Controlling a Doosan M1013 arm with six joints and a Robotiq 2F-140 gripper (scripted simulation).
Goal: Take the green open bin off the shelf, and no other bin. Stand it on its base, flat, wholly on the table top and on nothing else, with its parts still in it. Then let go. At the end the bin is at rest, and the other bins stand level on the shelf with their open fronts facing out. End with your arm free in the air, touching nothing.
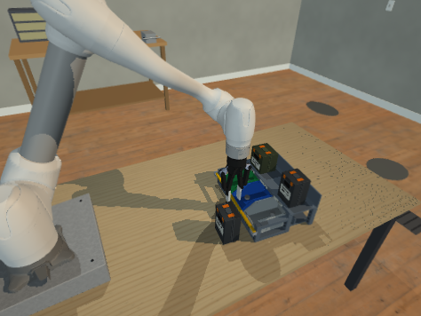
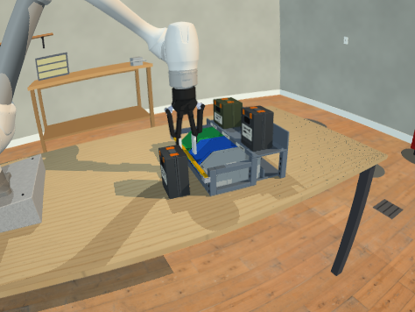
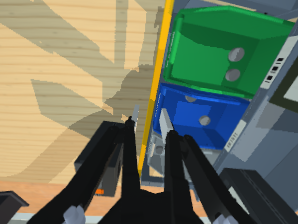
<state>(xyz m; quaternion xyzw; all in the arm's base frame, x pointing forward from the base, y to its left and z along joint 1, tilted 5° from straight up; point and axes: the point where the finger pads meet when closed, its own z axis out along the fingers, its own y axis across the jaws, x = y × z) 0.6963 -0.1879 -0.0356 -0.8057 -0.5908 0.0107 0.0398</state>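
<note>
The green open bin (image 1: 252, 176) (image 2: 207, 135) (image 3: 207, 47) sits at the far end of the shelf (image 1: 290, 220) (image 2: 254, 170), with two round grey parts in it. The blue bin (image 1: 258, 192) (image 2: 221, 144) (image 3: 220, 122) is beside it, also with round parts, then a grey bin (image 1: 268, 209) (image 2: 224, 156). My gripper (image 1: 234, 193) (image 2: 186, 145) (image 3: 149, 112) points down, partly open and empty. Its fingertips are apart on either side of the yellow front strip (image 1: 244, 215) (image 2: 197, 163) (image 3: 161, 57), one at the blue bin's front, the other over the table side. The green bin is not between them.
A black case (image 1: 227, 225) (image 2: 174, 175) stands on the table top (image 1: 142, 248) (image 2: 101, 197) (image 3: 50, 55), close to the shelf's front and my fingers. Another black case (image 1: 295, 188) (image 2: 257, 131) and a dark green case (image 1: 265, 160) (image 2: 228, 114) stand on the raised rear part.
</note>
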